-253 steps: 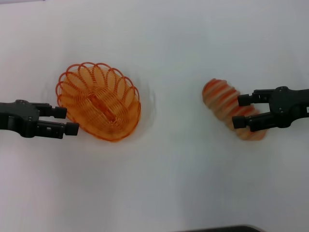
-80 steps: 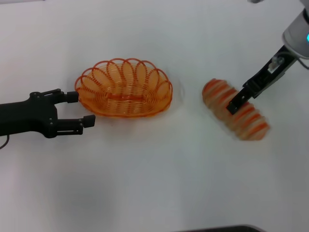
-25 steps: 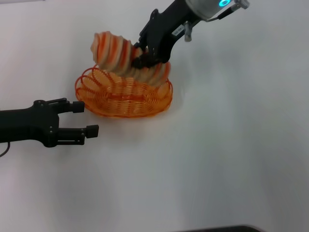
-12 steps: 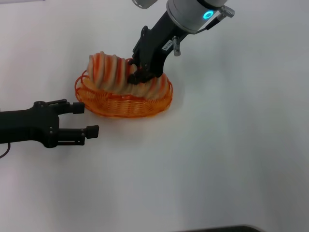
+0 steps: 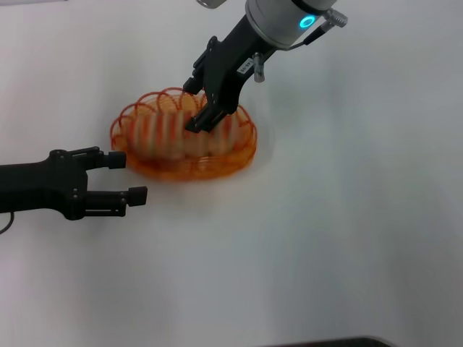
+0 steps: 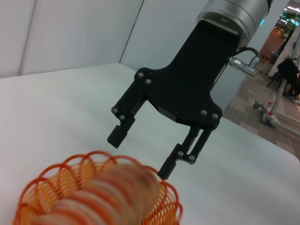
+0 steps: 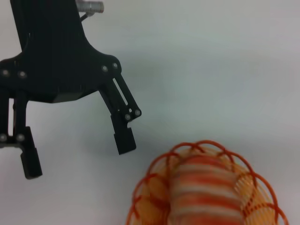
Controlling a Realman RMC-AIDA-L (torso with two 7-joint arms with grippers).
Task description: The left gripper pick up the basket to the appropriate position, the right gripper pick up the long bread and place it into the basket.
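The long bread (image 5: pixel 177 134) lies inside the basket (image 5: pixel 242 148). Just above the basket, the right gripper (image 5: pixel 194 105) hangs spread wide, gripping nothing; best lift straight up, clear of the rim. Beside the basket, the left gripper (image 5: pixel 124 176) waits open, empty.

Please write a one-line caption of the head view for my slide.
Right end effector open above the long bread lying in the basket; left end effector open beside it.
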